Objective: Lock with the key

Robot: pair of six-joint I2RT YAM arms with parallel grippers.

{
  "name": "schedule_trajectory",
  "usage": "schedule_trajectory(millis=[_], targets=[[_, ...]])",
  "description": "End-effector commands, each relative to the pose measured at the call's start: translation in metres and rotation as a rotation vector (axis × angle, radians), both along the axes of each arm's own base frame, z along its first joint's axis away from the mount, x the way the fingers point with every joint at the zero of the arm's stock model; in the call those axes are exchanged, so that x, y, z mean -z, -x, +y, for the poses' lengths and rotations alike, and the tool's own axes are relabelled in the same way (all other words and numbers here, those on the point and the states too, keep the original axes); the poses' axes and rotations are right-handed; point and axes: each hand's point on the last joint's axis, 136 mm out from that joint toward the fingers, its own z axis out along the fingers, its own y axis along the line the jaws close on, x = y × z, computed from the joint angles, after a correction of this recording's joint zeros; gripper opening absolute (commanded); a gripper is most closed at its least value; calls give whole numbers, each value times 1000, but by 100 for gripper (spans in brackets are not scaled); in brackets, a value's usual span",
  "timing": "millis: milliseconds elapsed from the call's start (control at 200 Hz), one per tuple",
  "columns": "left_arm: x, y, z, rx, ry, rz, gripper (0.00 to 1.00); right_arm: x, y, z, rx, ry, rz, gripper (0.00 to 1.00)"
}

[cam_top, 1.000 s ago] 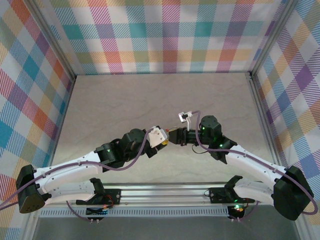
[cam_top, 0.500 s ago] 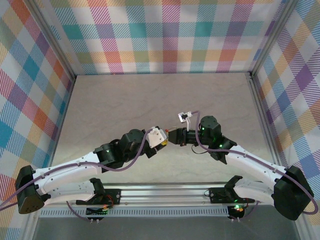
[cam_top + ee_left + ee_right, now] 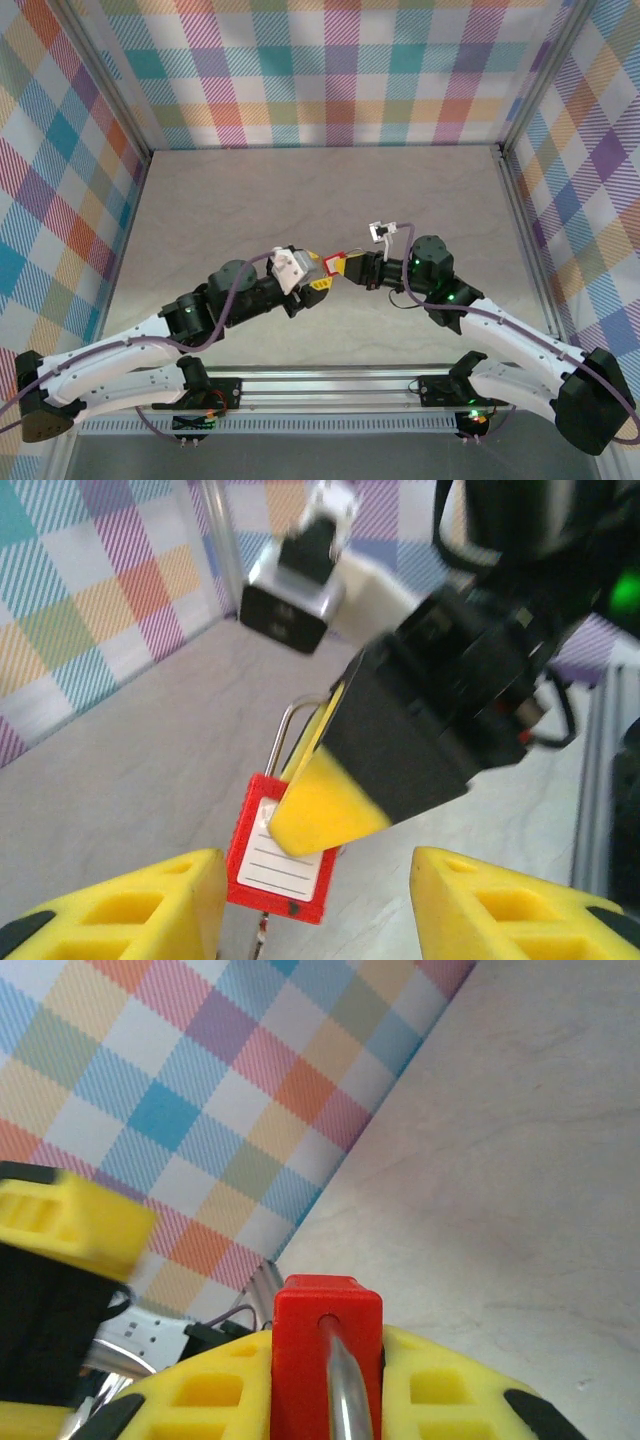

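The right gripper (image 3: pixel 347 268) is clamped narrowly on a red padlock (image 3: pixel 279 866), its yellow fingers (image 3: pixel 440 1390) pressing both sides of the body below the steel shackle (image 3: pixel 288 730). The lock is held above the middle of the table, toward the near edge. The left gripper (image 3: pixel 318 872) stands wide apart around it, holding nothing. The table (image 3: pixel 300 190) is pale and marbled, and the walls (image 3: pixel 340 70) are plaid. The lock's white label (image 3: pixel 282 866) has ruled lines but no readable writing.
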Motion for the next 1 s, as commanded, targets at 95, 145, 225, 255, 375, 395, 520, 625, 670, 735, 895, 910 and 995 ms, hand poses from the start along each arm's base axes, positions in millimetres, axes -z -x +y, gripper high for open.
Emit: schedule_trajectory(millis=[95, 145, 225, 255, 375, 395, 520, 625, 670, 735, 895, 910, 995], targets=[[-51, 11, 17, -7, 266, 60, 55, -16, -8, -18, 63, -45, -70, 0], [-54, 8, 25, -42, 313, 74, 57, -18, -9, -22, 69, -61, -61, 0], [-52, 6, 33, -71, 362, 111, 59, -20, -14, -29, 67, -93, -26, 0], [-50, 6, 34, -77, 370, 124, 59, -21, -15, -31, 61, -101, -9, 0], [-37, 3, 34, -92, 386, 205, 61, -19, -25, -37, 49, -144, 70, 0], [-35, 3, 33, -89, 389, 217, 61, -19, -26, -38, 45, -153, 79, 0], [-30, -6, 36, -114, 442, 317, 65, -18, -30, -39, 21, -177, 111, 0], [-23, -20, 35, -108, 539, 453, 69, -20, -29, -40, 15, -180, 105, 0], [-18, -29, 34, -106, 583, 526, 69, -21, -28, -41, 14, -180, 102, 0], [-13, -42, 36, -103, 655, 613, 69, -23, -27, -42, 13, -181, 95, 0], [-4, -61, 32, -50, 790, 760, 69, -25, -26, -43, 12, -183, 87, 0], [-4, -63, 31, -42, 796, 769, 69, -25, -27, -43, 13, -182, 87, 0], [-1, -67, 24, -5, 826, 821, 69, -24, -27, -44, 14, -181, 93, 0]])
